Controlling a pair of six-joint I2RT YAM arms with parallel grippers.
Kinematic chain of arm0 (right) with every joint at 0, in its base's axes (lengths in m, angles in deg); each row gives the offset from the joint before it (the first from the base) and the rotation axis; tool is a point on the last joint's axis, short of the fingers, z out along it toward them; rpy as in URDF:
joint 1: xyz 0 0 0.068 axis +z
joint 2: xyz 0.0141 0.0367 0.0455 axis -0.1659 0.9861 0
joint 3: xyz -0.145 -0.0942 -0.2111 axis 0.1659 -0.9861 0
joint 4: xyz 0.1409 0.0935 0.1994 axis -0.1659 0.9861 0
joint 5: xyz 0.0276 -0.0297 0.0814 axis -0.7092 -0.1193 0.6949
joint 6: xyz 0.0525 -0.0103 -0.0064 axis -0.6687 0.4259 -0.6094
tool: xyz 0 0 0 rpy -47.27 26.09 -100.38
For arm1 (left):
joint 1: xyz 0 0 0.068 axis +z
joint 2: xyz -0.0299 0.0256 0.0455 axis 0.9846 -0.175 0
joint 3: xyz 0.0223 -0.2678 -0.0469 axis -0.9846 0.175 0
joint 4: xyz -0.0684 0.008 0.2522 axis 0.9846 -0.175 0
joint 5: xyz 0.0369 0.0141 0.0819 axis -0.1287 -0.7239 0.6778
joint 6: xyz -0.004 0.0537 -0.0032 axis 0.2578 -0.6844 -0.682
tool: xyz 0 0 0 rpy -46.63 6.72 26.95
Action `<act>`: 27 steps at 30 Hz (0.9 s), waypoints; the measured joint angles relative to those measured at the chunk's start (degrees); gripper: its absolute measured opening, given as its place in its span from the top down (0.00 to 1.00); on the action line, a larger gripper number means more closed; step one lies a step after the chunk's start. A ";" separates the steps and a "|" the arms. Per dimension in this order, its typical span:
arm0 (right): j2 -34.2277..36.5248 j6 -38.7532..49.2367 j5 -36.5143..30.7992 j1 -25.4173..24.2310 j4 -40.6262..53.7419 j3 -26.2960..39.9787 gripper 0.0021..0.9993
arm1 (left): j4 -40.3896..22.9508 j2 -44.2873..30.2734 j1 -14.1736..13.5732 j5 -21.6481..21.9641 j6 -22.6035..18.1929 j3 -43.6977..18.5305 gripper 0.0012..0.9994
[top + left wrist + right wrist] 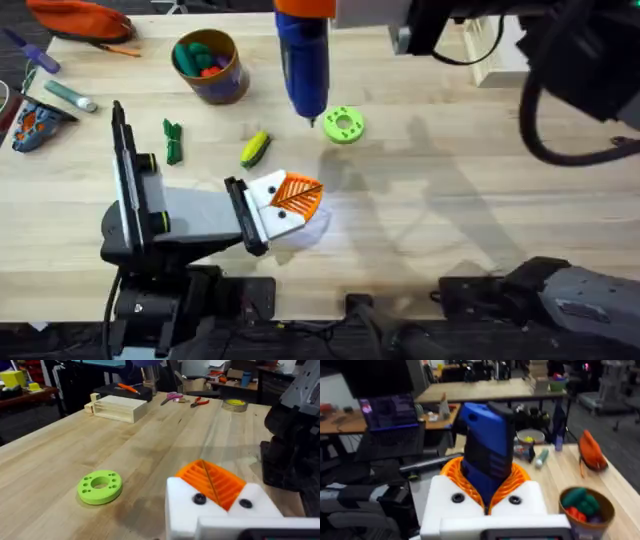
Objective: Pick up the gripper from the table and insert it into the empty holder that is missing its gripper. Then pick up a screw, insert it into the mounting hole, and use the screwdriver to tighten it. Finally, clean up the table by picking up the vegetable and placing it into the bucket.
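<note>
My right gripper (305, 10) hangs high over the table, shut on the blue screwdriver (303, 60). The screwdriver points down, its silver tip just left of a green disc (343, 124). In the right wrist view the orange pads clamp the screwdriver (487, 440). My left gripper (305, 195) lies low near the table's middle, its two orange ribbed fingers (220, 485) pressed together on the white holder (185, 510). Two dark screw heads show in that holder. A yellow-green vegetable (255, 148) lies left of the disc. The bucket (208, 65) stands at the back left with toy pieces inside.
A small green toy bundle (173, 140) lies left of the vegetable. An orange pouch (80, 18), pens and a dark tool sit along the far left edge. A wooden box (117, 407) stands at the back right. The green disc (100, 486) lies ahead of my left gripper.
</note>
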 joint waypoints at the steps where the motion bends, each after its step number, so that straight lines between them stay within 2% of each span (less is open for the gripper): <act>1: 0.00 -0.57 0.23 0.30 -1.42 -0.36 0.98 | 0.00 0.00 0.00 0.00 0.02 0.00 0.99; 5: 0.00 -2.06 3.37 1.30 -6.17 -1.64 0.98 | 0.00 0.00 0.00 0.00 0.02 0.00 0.99; 12: 0.00 -1.99 11.37 2.11 -8.36 -1.85 0.98 | 0.00 0.00 0.00 0.00 0.02 0.00 0.99; 17: 2.44 -1.34 14.23 5.22 -9.80 -1.85 0.98 | 0.00 0.00 0.00 0.00 0.02 0.00 0.99; 27: 4.17 -1.38 15.59 6.96 -15.62 -2.01 0.98 | 0.00 0.00 0.00 0.00 0.02 0.00 0.99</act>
